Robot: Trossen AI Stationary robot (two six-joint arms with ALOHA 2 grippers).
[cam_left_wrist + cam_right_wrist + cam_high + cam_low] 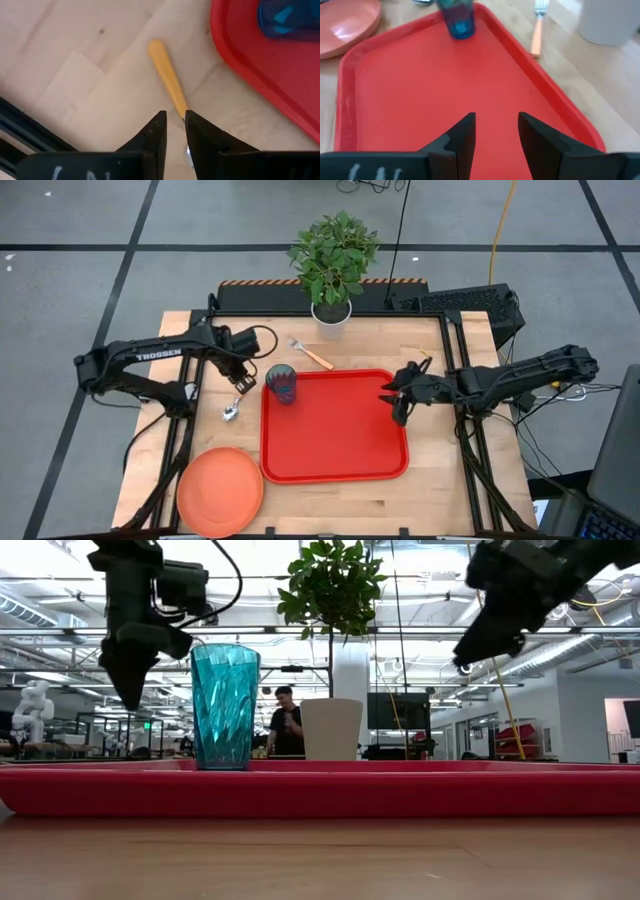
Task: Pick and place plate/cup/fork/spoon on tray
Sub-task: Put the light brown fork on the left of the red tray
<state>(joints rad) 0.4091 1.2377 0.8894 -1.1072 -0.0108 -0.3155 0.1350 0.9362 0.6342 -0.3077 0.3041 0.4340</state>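
Left end effector (174, 131) part-open, over spoon (169, 80)

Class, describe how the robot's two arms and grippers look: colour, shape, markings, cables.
Both arms are dark, jointed and slender. The left arm carries white lettering along one link. Black cables loop by the left gripper. The right gripper ends in two tapering dark fingers.

In the left wrist view, the left tool (174, 131) covers the spoon (167, 75) past its handle, so the bowl end is hidden. That view's edge cuts off the cup (290, 17) standing on the tray (240, 55). In the high view, the plate (220, 490) beside the tray runs past the surface's near edge.
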